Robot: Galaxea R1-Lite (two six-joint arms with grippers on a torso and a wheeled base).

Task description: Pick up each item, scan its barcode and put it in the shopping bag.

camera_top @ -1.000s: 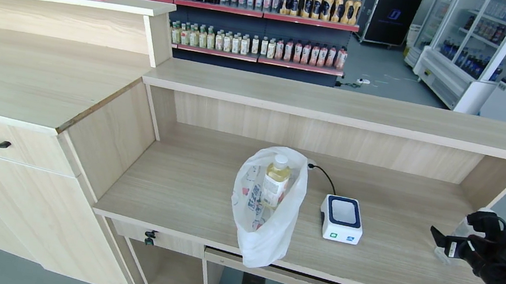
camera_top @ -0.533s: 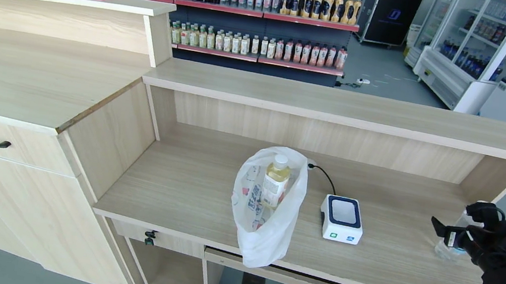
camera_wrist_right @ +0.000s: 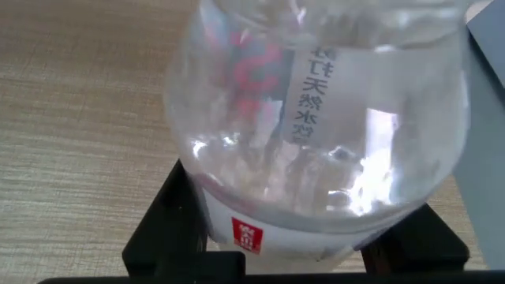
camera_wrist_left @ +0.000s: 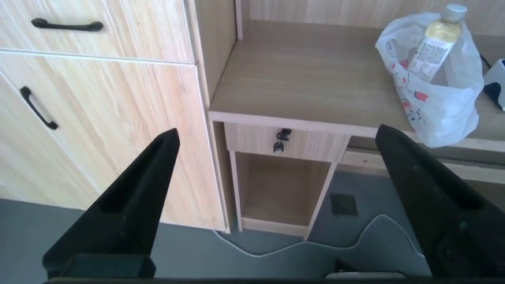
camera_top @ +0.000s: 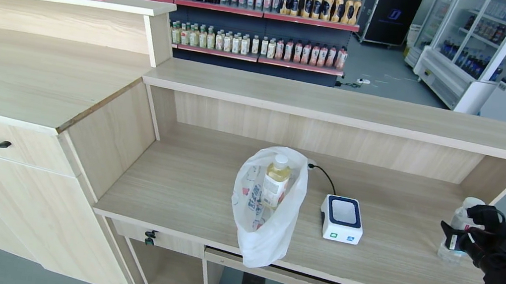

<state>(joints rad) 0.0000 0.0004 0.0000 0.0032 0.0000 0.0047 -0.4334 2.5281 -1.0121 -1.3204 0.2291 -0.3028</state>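
- The water bottle (camera_top: 456, 232) is at the far right end of the surface (camera_top: 186, 187), upright, clear, with a white cap and a pale label band.
- It is well apart from the shopping bag (camera_top: 269, 237).
- Its base rests on the wood.
- The right claw (camera_top: 461, 220) is pinching the water bottle, one black finger against each side of its lower body.
- The right wrist view shows that grip from close in. The water bottle (camera_wrist_right: 316, 134) bulges out over the right claw (camera_wrist_right: 288, 237), with a finger (camera_wrist_right: 162, 233) pressed to the label. Wood grain lies beneath.
- The shopping bag, white thin plastic with red print, stands open near the middle of the surface, its lower part drooping over the front edge.
- Inside it, a bottle of yellow drink (camera_top: 276, 178) stands upright, its white cap above the bag's rim.
- The barcode scanner (camera_top: 342, 219), a white box with a dark-framed window, sits just beside the bag on the side nearer the water bottle. A black cable (camera_top: 323, 172) runs from behind it.
- The left wrist view shows the left claw (camera_wrist_left: 276, 134) spread wide and holding nothing, low in front of the counter.
- The same view takes in the drawer fronts with black handles (camera_wrist_left: 67, 25), and farther off the shopping bag (camera_wrist_left: 446, 102) with the bottle of yellow drink (camera_wrist_left: 436, 47).
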